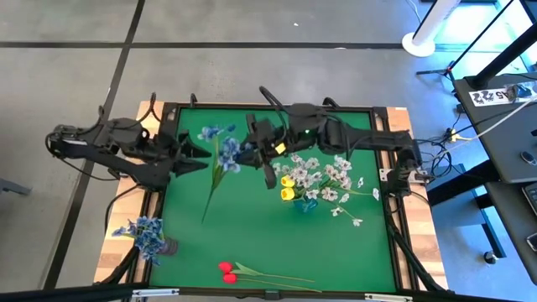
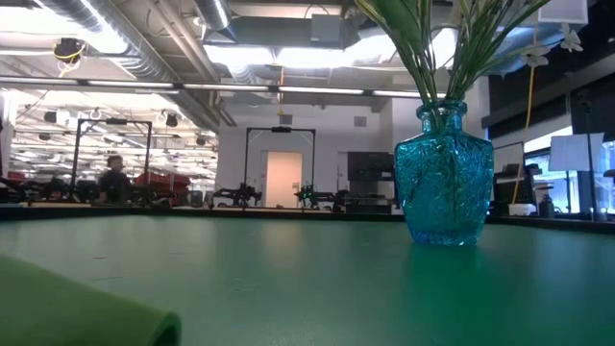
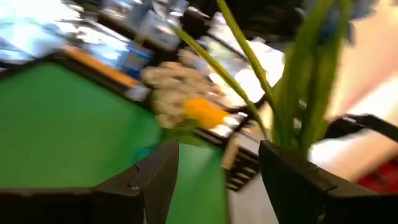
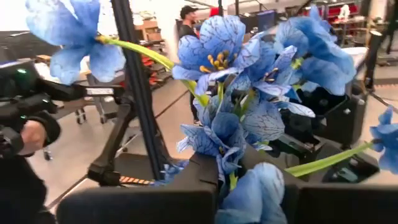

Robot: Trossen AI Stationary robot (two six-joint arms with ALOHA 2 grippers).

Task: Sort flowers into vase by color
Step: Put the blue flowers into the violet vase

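Overhead, a green mat covers the table inside a dark frame, with bare wood showing along the left edge. The right gripper reaches in from the far right side to the mat's far-centre area; its fingers are closed on the blue flower bunch, whose green stem slants down across the mat toward the near left. In the right wrist view the blue blossoms fill the frame just ahead of the fingers. The left gripper lies at the mat's far-left part, just beside that stem, its two fingers spread apart with nothing between them; green stems rise close past one finger in the left wrist view.

The blue glass vase stands right of centre, holding yellow tulips and white blossom sprays that spread toward the right edge. A second blue bunch stands on the mat at its near-left corner. Red tulips lie along the near edge, stems pointing right. The widest open stretch of mat lies between the slanting stem, the vase and the red tulips.
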